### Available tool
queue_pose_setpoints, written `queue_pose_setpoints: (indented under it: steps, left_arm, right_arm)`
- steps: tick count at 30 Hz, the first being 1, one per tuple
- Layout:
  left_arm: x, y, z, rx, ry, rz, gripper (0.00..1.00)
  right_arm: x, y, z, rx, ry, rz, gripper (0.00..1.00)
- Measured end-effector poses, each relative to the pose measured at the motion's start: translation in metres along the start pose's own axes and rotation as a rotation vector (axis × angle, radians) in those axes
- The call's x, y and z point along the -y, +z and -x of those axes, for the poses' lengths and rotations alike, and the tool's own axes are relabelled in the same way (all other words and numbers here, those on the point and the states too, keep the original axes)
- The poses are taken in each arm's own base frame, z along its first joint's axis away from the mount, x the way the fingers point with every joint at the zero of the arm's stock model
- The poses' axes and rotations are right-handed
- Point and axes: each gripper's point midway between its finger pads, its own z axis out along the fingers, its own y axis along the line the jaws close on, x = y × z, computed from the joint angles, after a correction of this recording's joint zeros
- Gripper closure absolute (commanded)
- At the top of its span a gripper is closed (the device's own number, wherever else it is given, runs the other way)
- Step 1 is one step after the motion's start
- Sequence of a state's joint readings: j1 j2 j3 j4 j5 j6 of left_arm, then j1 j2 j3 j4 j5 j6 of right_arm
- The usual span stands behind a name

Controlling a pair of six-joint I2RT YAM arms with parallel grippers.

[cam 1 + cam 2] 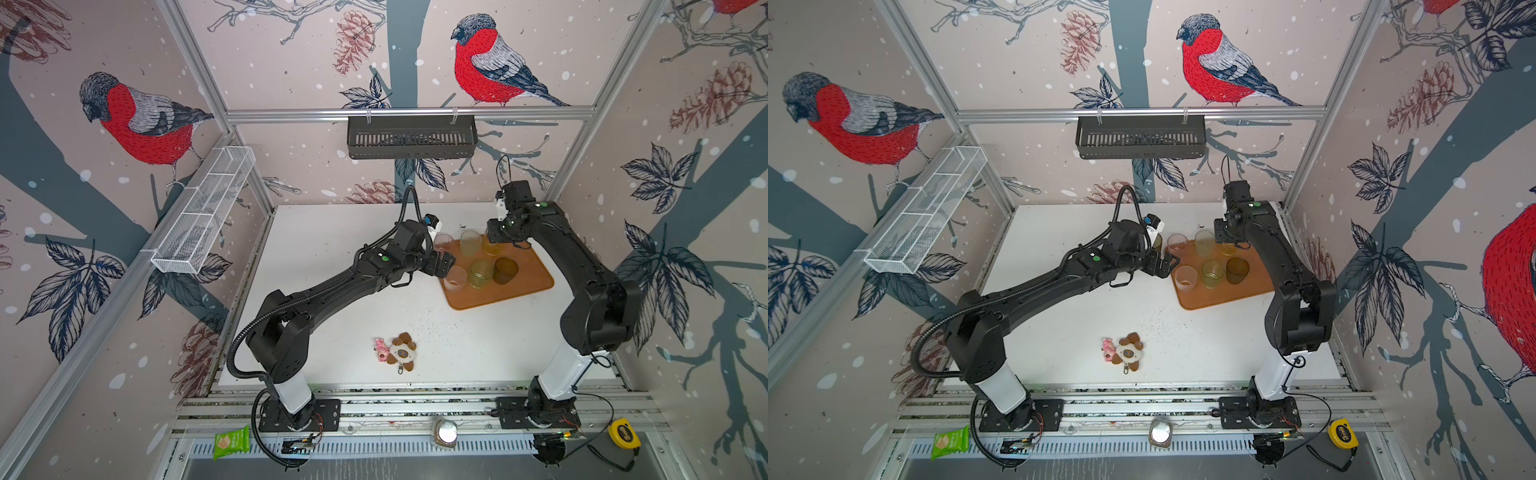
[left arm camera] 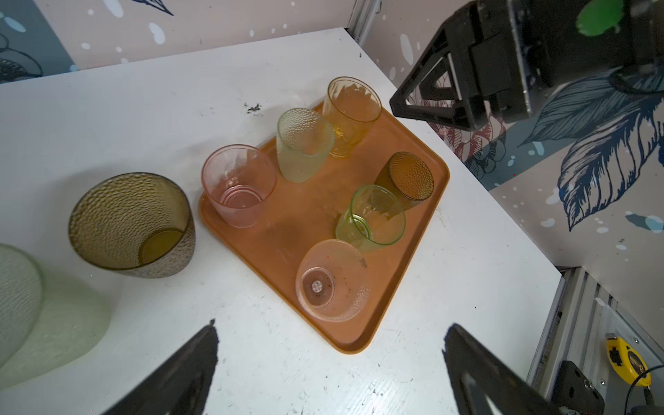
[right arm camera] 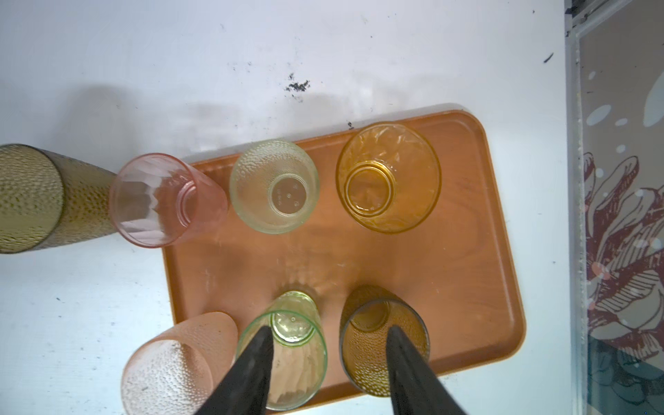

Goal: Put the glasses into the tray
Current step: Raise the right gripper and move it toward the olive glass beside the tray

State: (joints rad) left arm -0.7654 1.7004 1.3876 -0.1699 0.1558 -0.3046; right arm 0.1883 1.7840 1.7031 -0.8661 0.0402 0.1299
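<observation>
Left gripper (image 2: 332,325), jaws wide and empty, is nearest the upright olive-brown dimpled tumbler (image 2: 131,224) standing left of the flat orange-brown rectangular tray (image 2: 298,222).

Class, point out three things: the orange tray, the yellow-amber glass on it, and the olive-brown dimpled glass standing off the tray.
tray (image 3: 467,273): right wrist view, bare floor.
yellow-amber glass (image 3: 368,190): right wrist view, its base, seen through the mouth.
olive-brown glass (image 2: 122,215): left wrist view, dimpled inner wall.
</observation>
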Motion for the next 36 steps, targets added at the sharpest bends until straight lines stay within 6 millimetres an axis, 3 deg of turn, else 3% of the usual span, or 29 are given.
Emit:
queue_pose_setpoints:
  steps: [8, 16, 22, 29, 36]
  left_arm:
    - [-0.037, -0.016, 0.011, 0.018, -0.08, 0.07, 0.02]
    - [-0.091, -0.033, 0.016, 0.014, -0.184, 0.185, 0.03]
    - [-0.12, -0.039, 0.018, -0.005, -0.236, 0.26, 0.05]
    - [-0.141, -0.041, 0.013, -0.04, -0.272, 0.31, 0.05]
    - [-0.14, -0.041, 0.007, -0.057, -0.288, 0.302, 0.05]
  right_arm:
    - [-0.028, 0.0, 0.006, -0.002, -0.028, 0.032, 0.46]
    - [-0.064, 0.0, 0.01, 0.01, -0.059, 0.082, 0.46]
    - [-0.092, 0.001, 0.009, 0.015, -0.091, 0.126, 0.45]
    - [-0.123, 0.007, 0.009, 0.013, -0.113, 0.18, 0.44]
    - [-0.143, 0.021, 0.016, 0.015, -0.132, 0.212, 0.45]
